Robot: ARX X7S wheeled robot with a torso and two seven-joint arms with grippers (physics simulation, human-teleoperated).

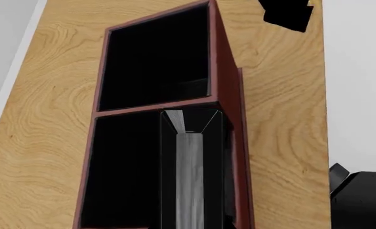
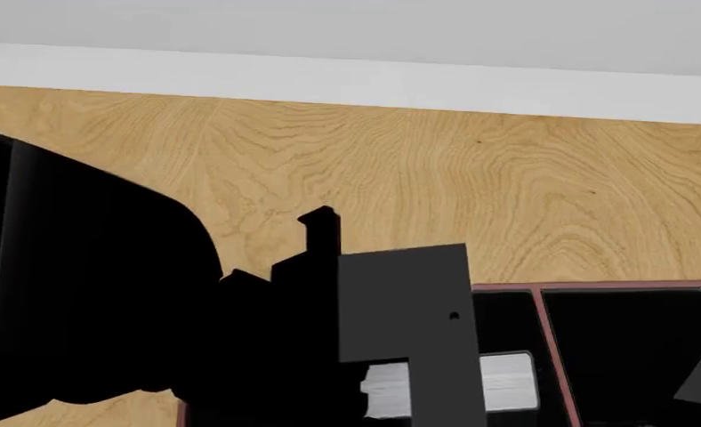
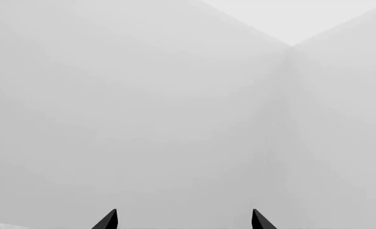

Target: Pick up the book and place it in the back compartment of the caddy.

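The book [image 1: 189, 176] is seen in the left wrist view held on edge above one compartment of the caddy [image 1: 229, 95], close beside the caddy's side wall, with its pale page edges turned toward the camera and the neighbouring compartment seen dark. It is clamped between the fingers of the left gripper [image 1: 189, 125], which are closed against its black covers, while the caddy is set on the wooden surface [image 2: 446, 178]. The right gripper [image 3: 183, 222] is held with its two pointed tips apart before a plain pale wall [image 3: 143, 105], and no writing, label or brand can be read anywhere.
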